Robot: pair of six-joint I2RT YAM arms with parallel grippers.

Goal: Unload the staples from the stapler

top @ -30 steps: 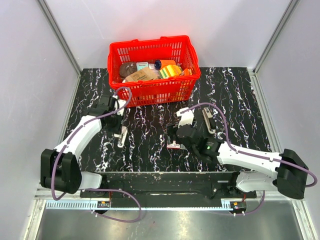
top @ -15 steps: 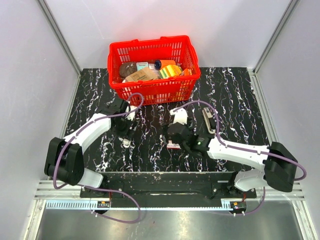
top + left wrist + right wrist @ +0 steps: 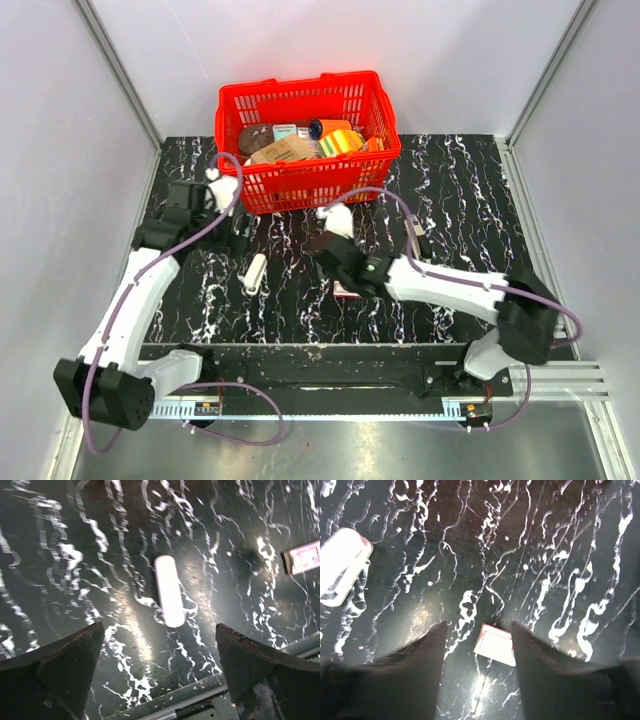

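Observation:
The stapler (image 3: 253,272), small and cream-white, lies flat and free on the black marbled table (image 3: 470,190). In the left wrist view the stapler (image 3: 169,591) is a blurred white bar well beyond my fingers. My left gripper (image 3: 239,238) hangs above and behind it, and in its own view the left gripper (image 3: 160,650) is wide open and empty. My right gripper (image 3: 338,278) is open over a flat red-and-white box (image 3: 495,644), which lies on the table between its fingertips without touching them. The stapler (image 3: 342,567) shows at that view's left edge. The staples are in view.
A red plastic basket (image 3: 310,185) full of small goods stands at the back centre. A grey oblong tool (image 3: 413,232) lies right of centre, half hidden by the right arm's cable. The red-and-white box (image 3: 303,556) appears at the left wrist view's right edge. Grey walls close both sides.
My left gripper has opened, let go of the stapler, and drawn up and back to the left. The stapler now lies alone. My right arm swung left, its gripper staying over the box.

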